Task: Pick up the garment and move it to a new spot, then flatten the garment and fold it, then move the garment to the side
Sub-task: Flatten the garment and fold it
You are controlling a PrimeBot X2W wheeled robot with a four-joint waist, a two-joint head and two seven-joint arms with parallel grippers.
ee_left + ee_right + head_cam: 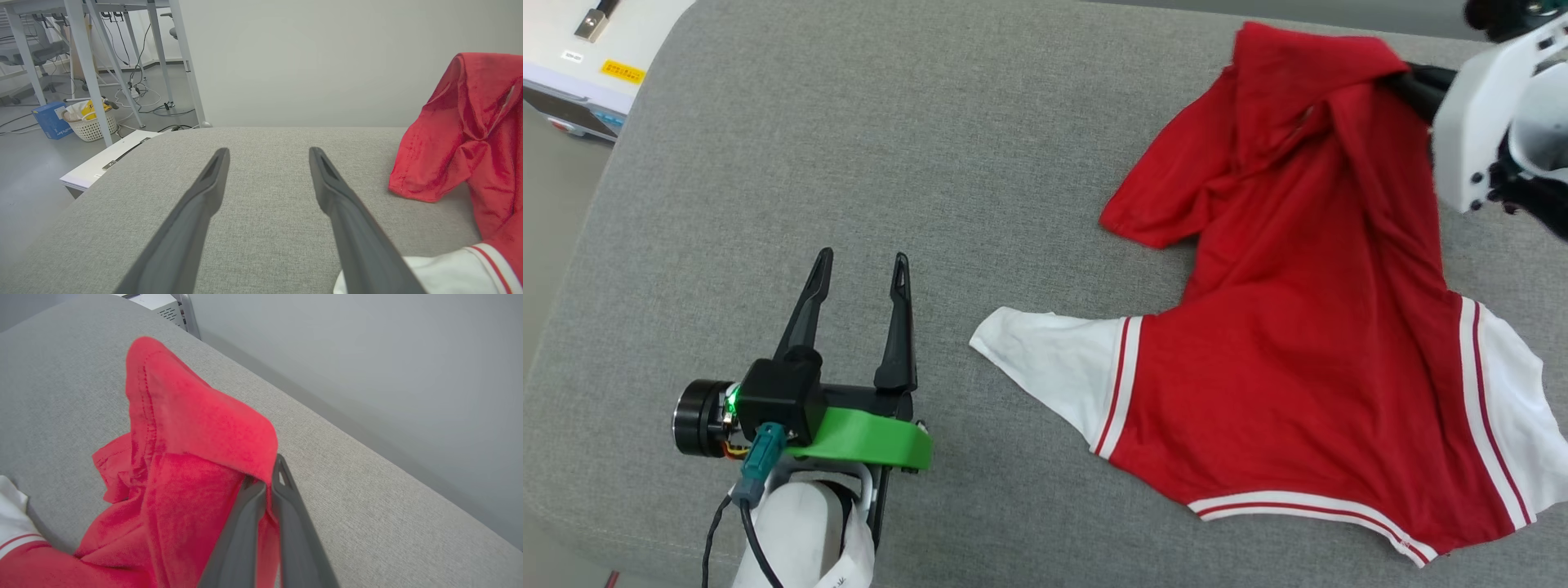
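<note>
On the right half of the grey tabletop (890, 122) lies the garment (1298, 343), red with white sleeves (1045, 359), rumpled and twisted, with only the near half of it fairly flat. My right gripper (265, 484) is pinched tight on a fold of the red cloth at the far end. That end stands raised off the tabletop like a small tent, while the sleeves and the striped neck edge rest on the surface nearer me. My left gripper (863, 257) hovers well apart to the left, jaws wide, holding nothing. I judge that I am at the very start: the pick-up is only begun, with one bit of cloth in hand. Carrying the garment to a new spot, spreading it flat, folding it and setting it aside are all left to do.
</note>
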